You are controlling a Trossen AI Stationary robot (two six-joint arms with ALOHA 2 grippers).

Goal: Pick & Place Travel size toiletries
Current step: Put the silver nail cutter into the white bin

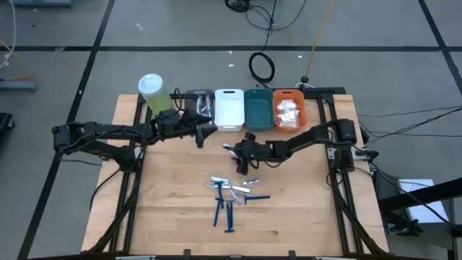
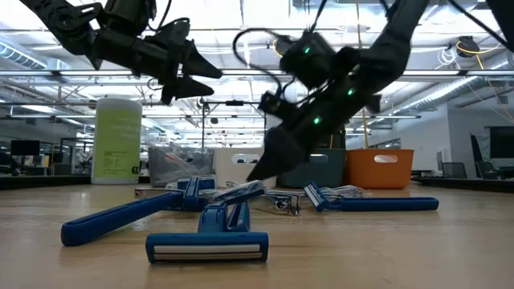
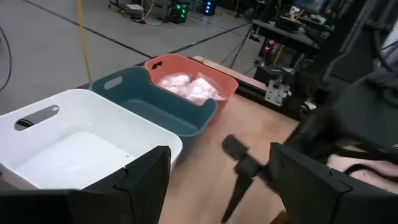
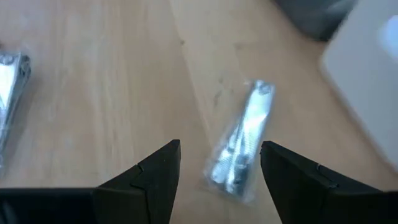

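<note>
While my left claw (image 1: 211, 130) hangs open above the table's back edge, just in front of the white bin (image 1: 229, 108), it has nothing to do. Right of it, my right claw (image 1: 232, 149) is also open and empty, low over the wood, nearer the white bin than the razor pile. Between its fingers lies a slim silvery stick (image 4: 244, 140) in a clear crinkly wrapper, flat on the boards. As I judge it, I should drop straight down, straddle the stick across its narrow width and close gently, since the film looks slippery. Farther from the white bin, toward the table's front, the dark blue razors (image 1: 224, 209) lie scattered, hard plastic T-shapes, with more silvery sticks (image 1: 232, 188) among them.
</note>
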